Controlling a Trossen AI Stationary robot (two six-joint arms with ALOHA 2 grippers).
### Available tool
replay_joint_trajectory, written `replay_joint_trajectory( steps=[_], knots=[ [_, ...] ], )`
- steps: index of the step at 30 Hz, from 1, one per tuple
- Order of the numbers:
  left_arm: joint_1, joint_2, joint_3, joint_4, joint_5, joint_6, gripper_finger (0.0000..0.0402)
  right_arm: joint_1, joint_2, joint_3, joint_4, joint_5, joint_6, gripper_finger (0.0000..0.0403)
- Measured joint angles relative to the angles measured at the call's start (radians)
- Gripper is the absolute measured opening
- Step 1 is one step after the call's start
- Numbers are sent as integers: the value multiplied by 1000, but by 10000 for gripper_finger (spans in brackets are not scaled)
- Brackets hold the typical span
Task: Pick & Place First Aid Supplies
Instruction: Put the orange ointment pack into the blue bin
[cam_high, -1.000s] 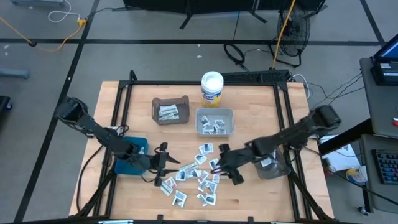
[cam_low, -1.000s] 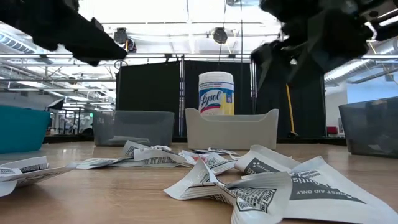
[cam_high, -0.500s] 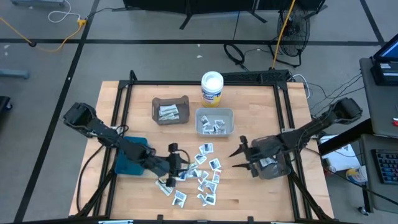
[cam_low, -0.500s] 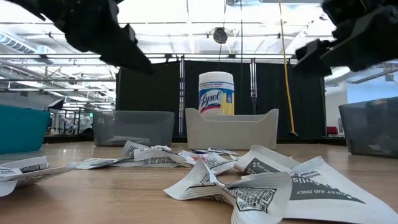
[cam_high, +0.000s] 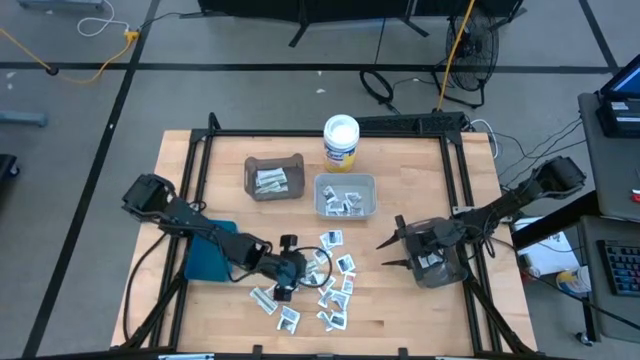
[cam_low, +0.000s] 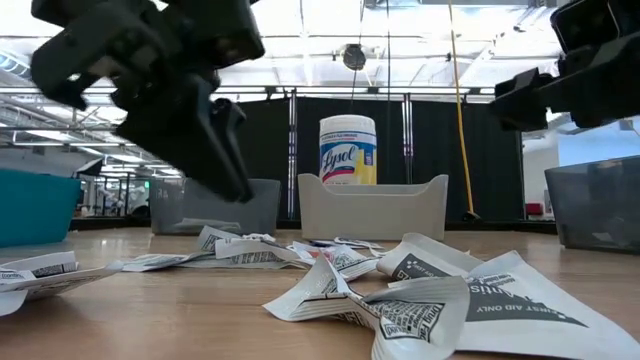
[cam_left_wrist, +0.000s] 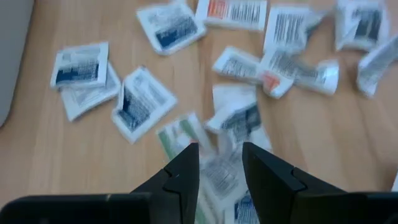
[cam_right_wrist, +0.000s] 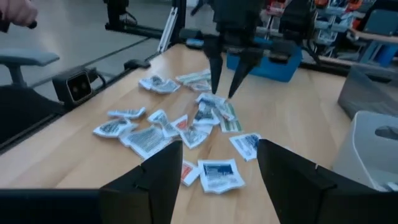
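Left gripper (cam_high: 291, 283) moved over crinkled flat packets (cam_high: 330, 290)

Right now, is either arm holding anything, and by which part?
Nothing is held. Left fingers stand apart above the packets; right fingers are open and empty.

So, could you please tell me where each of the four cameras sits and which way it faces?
High: overhead, straight down on the table; both arms show.
Low: table height, level across the packets toward the bins; both arms overhead.
Left wrist: down on the packets; left gripper open.
Right wrist: across the table at the left gripper; right gripper open.
All share the packet pile.
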Motion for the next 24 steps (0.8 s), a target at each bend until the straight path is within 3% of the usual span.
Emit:
replay_joint_trajectory(
  steps=[10,24],
  knots=[
    [9,52,2,-4,46,-3,127,0,-6,0,6,0,0,201],
    [9,76,2,-3,29,-1,129,0,-6,0,9,0,4,201]
  ],
)
